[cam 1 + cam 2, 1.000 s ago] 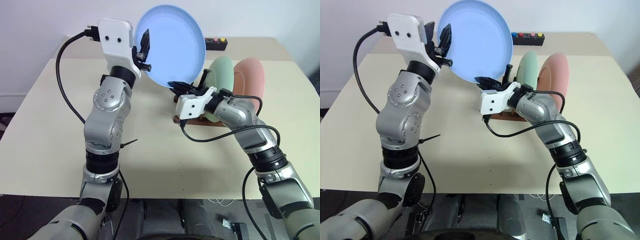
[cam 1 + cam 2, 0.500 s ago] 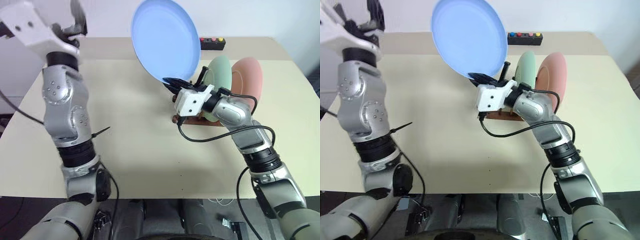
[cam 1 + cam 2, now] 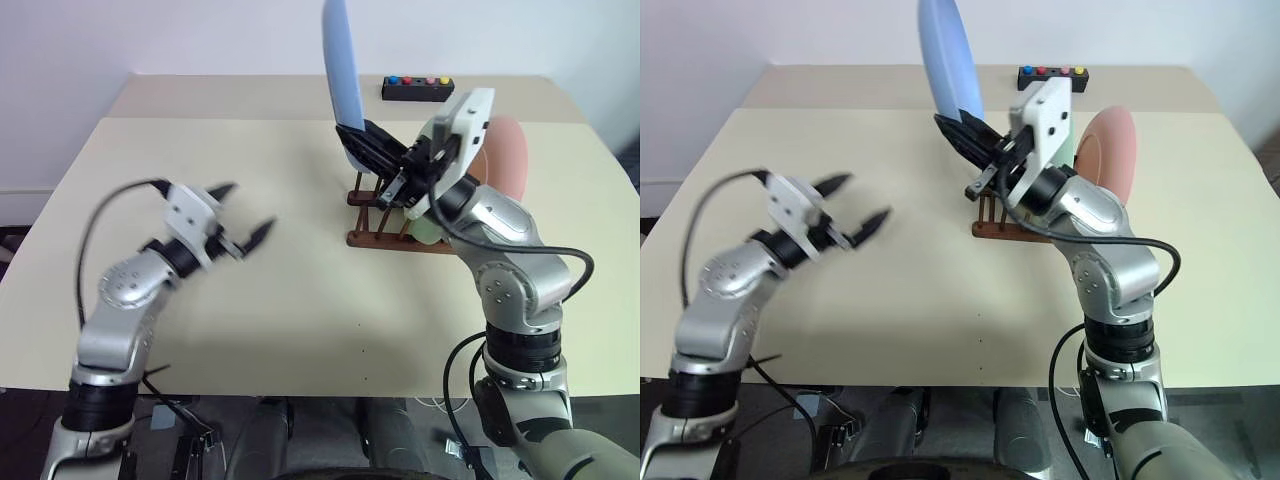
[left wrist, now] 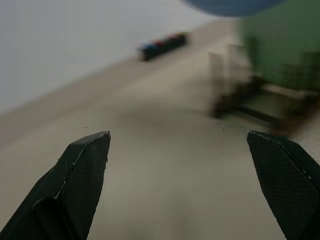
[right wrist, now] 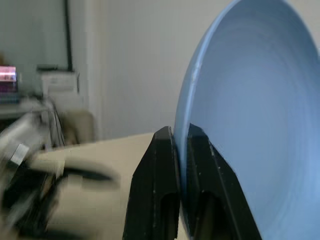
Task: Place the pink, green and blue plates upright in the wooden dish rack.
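- Right gripper [image 3: 362, 138] pinches the lower rim of the blue plate [image 3: 338, 62] and holds it edge-on and upright, above the near-left end of the wooden dish rack [image 3: 385, 238]; the right wrist view shows both black fingers [image 5: 161, 165] clamped tight on the rim.
- Left gripper [image 3: 243, 218] hangs empty over the bare table [image 3: 290, 310], well apart from the rack, with its two fingers spread wide (blurred in the head views).
- Pink plate [image 3: 508, 155] stands upright in the rack at the far right.
- Green plate [image 4: 282, 55] stands upright in the rack beside the pink one, mostly hidden behind the right arm in the head views.
- Black box with coloured buttons [image 3: 417, 89] lies at the table's far edge, behind the rack.
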Controlling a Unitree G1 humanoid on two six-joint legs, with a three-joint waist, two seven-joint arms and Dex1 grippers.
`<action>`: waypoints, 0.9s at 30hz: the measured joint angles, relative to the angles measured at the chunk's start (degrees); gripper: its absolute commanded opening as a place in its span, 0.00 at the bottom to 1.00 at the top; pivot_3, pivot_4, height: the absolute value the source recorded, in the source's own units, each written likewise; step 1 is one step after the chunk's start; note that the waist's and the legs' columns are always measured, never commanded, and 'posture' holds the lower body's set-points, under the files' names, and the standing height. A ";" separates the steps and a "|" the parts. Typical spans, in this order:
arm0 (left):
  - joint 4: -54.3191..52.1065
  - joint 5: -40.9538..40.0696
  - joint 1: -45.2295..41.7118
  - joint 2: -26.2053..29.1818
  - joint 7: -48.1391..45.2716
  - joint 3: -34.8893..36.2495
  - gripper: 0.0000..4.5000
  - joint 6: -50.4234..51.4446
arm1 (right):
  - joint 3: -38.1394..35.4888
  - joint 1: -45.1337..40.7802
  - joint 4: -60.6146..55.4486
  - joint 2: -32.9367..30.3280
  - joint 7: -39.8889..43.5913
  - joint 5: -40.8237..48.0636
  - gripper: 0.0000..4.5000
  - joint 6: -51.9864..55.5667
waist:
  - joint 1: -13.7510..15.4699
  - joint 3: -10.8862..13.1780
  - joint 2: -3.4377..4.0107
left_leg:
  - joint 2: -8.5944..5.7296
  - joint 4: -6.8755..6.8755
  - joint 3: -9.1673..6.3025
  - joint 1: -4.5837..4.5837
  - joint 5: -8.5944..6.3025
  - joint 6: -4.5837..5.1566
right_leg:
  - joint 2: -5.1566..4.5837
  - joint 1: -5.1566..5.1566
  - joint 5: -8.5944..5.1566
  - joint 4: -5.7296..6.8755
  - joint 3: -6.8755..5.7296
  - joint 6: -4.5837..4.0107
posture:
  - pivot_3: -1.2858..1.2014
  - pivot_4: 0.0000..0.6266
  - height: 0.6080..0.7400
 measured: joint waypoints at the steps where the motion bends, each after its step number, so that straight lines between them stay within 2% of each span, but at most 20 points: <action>1: -0.05 -0.20 0.13 -0.02 -0.62 -0.96 0.99 0.56 | -0.67 0.45 -0.35 -0.03 -0.84 1.21 0.00 1.32 | -0.02 0.00 0.00 | 0.00 0.00 0.00 0.01 0.01 0.01 | 0.01 -0.01 0.01 0.02 0.00 -0.01 | 0.52 0.24 1.00; 9: -0.77 -1.55 0.09 1.06 -5.08 -2.59 0.99 1.91 | -3.51 3.10 -1.71 -0.39 -5.12 6.55 0.00 5.81 | -0.13 -0.01 0.06 | 0.02 -0.02 0.03 0.06 0.01 0.01 | 0.03 0.00 0.01 0.03 0.00 -0.03 | 0.52 0.24 1.00; 22: -0.70 -0.94 0.57 1.02 -5.12 -3.61 0.99 1.55 | -5.26 4.30 -0.91 -0.48 -7.63 11.19 0.00 7.32 | -0.12 -0.01 0.06 | 0.02 -0.01 0.03 0.05 0.01 0.02 | 0.03 0.01 0.01 0.03 0.00 -0.03 | 0.52 0.24 1.00; 25: -0.66 -0.93 0.55 0.91 -5.05 -3.61 1.00 1.41 | -5.26 4.31 -0.86 -0.47 -7.82 11.77 0.23 7.45 | -0.12 -0.01 0.06 | 0.02 -0.01 0.03 0.05 0.01 0.02 | 0.03 0.01 0.01 0.03 0.00 -0.02 | 0.52 0.24 1.00; 27: -0.66 -0.94 0.53 0.52 -4.96 -3.61 1.00 1.41 | -5.28 4.33 -0.83 -0.46 -8.20 12.15 0.45 7.47 | -0.12 -0.01 0.06 | 0.02 -0.01 0.03 0.05 0.01 0.02 | 0.03 0.01 0.01 0.03 0.00 -0.02 | 0.52 0.24 1.00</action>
